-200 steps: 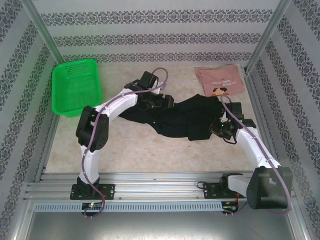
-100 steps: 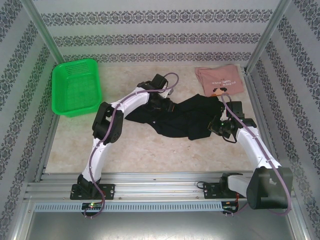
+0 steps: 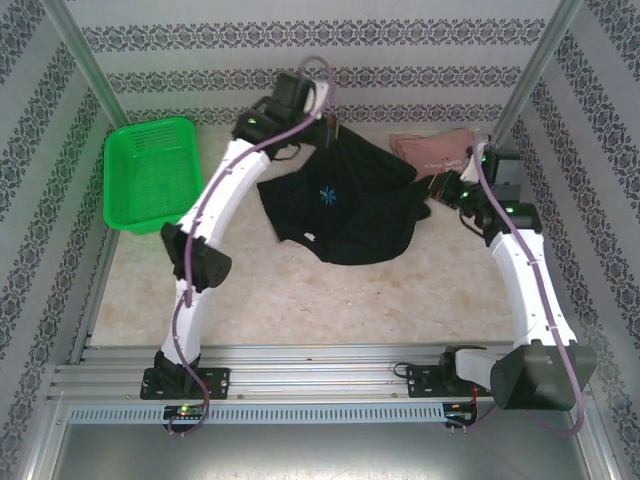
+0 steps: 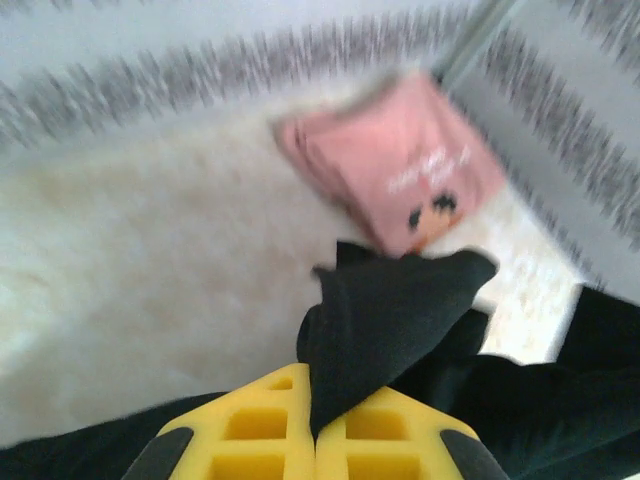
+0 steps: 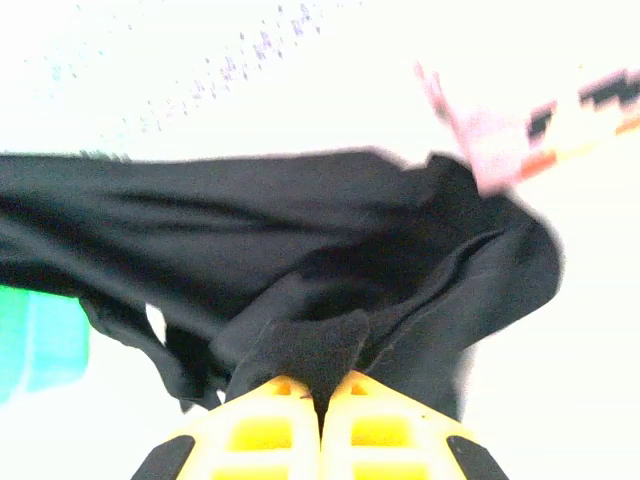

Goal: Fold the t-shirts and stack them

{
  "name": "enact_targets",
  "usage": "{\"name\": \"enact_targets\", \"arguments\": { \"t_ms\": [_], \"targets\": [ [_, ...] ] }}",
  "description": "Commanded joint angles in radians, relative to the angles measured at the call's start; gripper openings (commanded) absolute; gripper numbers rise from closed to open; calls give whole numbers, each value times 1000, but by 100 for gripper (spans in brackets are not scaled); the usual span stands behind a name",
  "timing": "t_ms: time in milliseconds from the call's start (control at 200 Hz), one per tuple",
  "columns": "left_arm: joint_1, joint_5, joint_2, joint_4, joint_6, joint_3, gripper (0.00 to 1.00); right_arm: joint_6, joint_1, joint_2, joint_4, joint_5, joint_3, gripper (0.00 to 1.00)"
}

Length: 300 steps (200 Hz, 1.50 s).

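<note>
From above, the left gripper [image 3: 335, 126] and right gripper [image 3: 448, 190] each pinch an edge of the large black cloth t-shirt [image 3: 345, 205], which is stretched between them over the tabletop [image 3: 300, 300]. The folded dusty-pink t-shirt [image 3: 432, 148] lies just beyond the right gripper.

The left wrist view shows yellow pads [image 4: 250, 430] pressed together on black cloth, with the pink shirt ahead.

The right wrist view shows the same tight pinch.

The step looks like lifting the black shirt. Next, the right gripper lets go while the left keeps hold.

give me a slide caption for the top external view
Left gripper and right gripper, both shut, hold the black t-shirt spread between them; pink t-shirt far right, green basket far left.
</note>
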Motion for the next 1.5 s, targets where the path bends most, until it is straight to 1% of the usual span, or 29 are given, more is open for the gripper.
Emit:
{"name": "enact_targets", "arguments": {
  "t_ms": [0,145,285,430,505,595,674,769,844,964,1124,1234,1344,1419,1464,1494],
  "targets": [
    [51,-56,-113,52,34,47,0,15,-37,21,85,-11,103,5],
    [113,-54,-154,75,76,94,0,36,-85,51,154,-11,222,5],
    [184,-22,-180,103,55,128,0,42,-118,83,189,-20,330,5],
    [246,-8,-220,96,32,127,0,48,-145,81,195,-28,366,5],
    [264,14,-240,82,22,118,0,48,-147,64,203,-42,333,5],
    [265,39,-264,71,12,103,0,55,-149,47,194,-50,265,6],
    [264,97,-281,80,-18,82,0,53,-149,51,164,-63,206,6],
    [257,170,-306,83,-56,42,0,49,-152,60,116,-33,149,7],
    [240,157,-339,66,-35,5,0,54,-157,70,97,-34,107,6],
    [247,100,-425,92,-30,-69,0,95,-154,84,106,-127,49,7],
    [251,75,-496,88,-30,-34,0,109,-100,65,78,-213,-11,9],
    [251,97,-519,95,-48,0,0,139,-25,63,49,-302,-58,10],
    [249,143,-512,121,-83,12,0,153,65,69,-2,-326,-104,12],
    [237,187,-490,150,-128,-2,0,171,66,73,-13,-317,-149,13],
    [213,216,-469,172,-152,-18,0,156,41,81,-37,-276,-170,14],
    [186,225,-453,183,-160,-30,0,142,15,91,-44,-254,-184,17]
  ]
}}
